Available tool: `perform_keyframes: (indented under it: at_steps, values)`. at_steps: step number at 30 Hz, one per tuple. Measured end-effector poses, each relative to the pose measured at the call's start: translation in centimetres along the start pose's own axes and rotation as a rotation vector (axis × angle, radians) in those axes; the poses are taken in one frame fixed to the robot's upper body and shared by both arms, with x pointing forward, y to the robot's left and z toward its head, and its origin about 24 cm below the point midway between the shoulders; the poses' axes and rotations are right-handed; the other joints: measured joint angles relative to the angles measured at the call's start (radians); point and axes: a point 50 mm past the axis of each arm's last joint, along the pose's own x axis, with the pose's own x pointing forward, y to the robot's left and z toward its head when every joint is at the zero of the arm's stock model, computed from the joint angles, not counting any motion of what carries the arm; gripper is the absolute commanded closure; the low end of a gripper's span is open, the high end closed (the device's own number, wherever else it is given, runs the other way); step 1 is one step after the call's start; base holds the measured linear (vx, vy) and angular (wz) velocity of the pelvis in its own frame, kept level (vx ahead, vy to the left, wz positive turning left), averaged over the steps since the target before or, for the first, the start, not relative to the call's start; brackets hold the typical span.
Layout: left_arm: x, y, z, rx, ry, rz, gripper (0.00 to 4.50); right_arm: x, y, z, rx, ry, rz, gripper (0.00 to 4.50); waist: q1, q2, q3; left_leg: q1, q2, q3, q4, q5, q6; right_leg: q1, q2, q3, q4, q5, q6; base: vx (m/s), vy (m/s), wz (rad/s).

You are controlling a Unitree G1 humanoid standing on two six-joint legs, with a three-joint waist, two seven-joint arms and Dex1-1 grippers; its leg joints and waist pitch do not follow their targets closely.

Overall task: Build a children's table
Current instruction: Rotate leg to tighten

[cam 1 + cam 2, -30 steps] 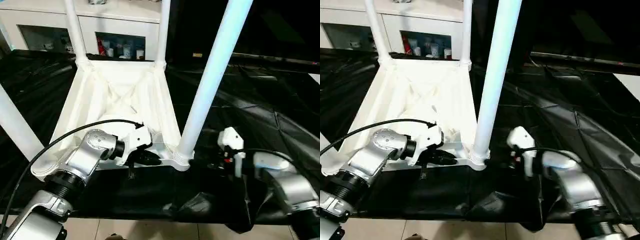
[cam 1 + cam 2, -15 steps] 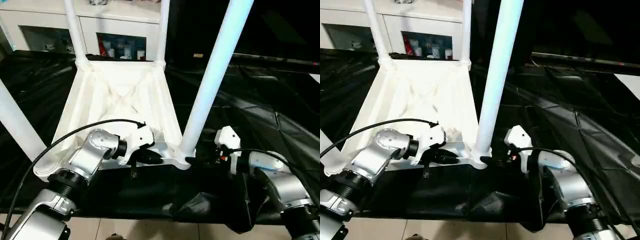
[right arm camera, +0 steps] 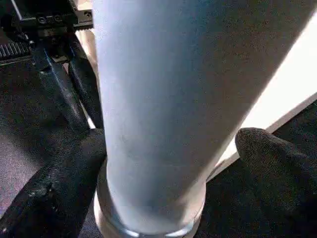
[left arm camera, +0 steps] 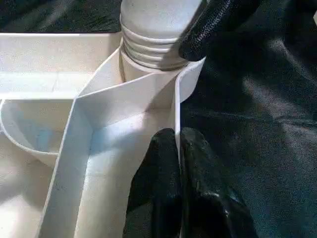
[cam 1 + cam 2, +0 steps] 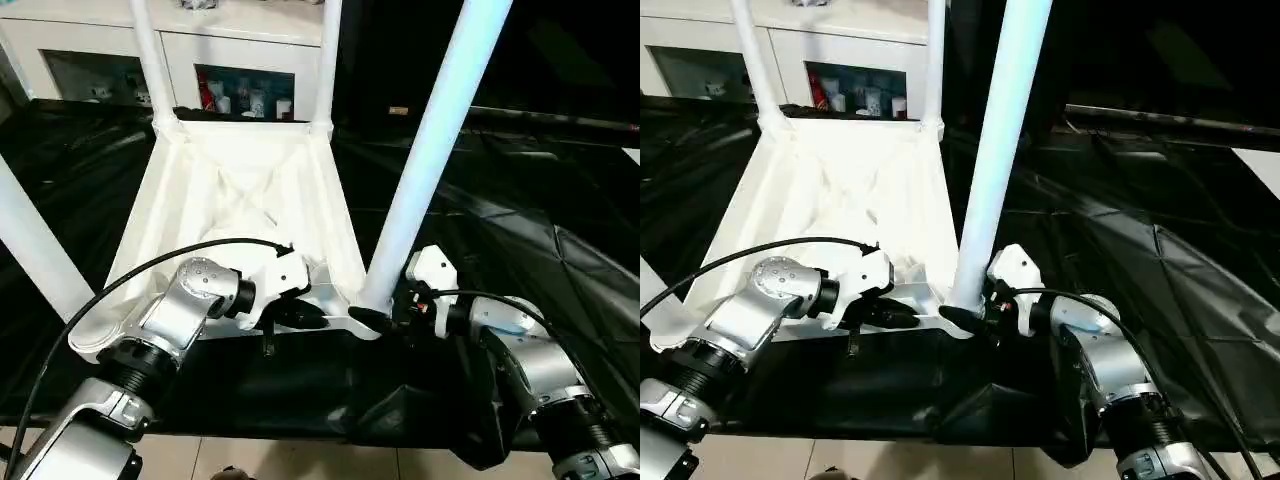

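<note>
The children's table lies upside down, its white ribbed tabletop (image 5: 240, 200) on the black drape with legs standing up from its corner sockets. My left gripper (image 5: 305, 318) is shut on the tabletop's thin near rim (image 4: 174, 111), close to the near right socket. The near right leg (image 5: 430, 150) rises from that socket, its ribbed base (image 4: 148, 44) seated in it. My right gripper (image 3: 171, 148) is open and straddles this leg just above the socket, one black finger (image 3: 64, 173) against the tube and the other finger (image 3: 270, 153) a little off it.
Two far legs (image 5: 150, 60) and a near left leg (image 5: 30, 250) stand upright. A white glass-door cabinet (image 5: 240, 75) is behind. The black drape (image 5: 540, 220) spreads to the right; its front edge drops to a tiled floor (image 5: 300, 462). A black cable (image 5: 130, 275) loops over my left arm.
My right gripper has moved left to the near right leg and opened wider, so its fingers now stand on either side of the leg's base. The left gripper has kept its grip.
</note>
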Motion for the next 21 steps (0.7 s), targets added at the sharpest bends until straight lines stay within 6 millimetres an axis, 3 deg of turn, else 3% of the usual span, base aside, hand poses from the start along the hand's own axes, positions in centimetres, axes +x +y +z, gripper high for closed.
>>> perform_keyframes:
  at_steps: [15,21]
  values:
    - [-0.17,0.07,-0.12,-0.003,0.003,0.008,4.5,0.55,0.46,-0.74,0.045,-0.009,0.03,1.53,-0.005,0.0,0.0,0.0,0.0,0.0,0.0,0.0,0.0,0.0,0.0,0.0,0.0,0.0,0.0,0.0,0.0,0.0]
    - [-0.43,0.05,-0.32,-0.012,0.001,0.013,4.5,0.85,0.63,-0.84,0.055,-0.029,0.026,1.77,-0.012,0.0,0.0,0.001,0.0,0.0,-0.001,0.0,0.0,0.0,0.0,0.0,0.0,0.0,0.0,0.0,0.0,0.0]
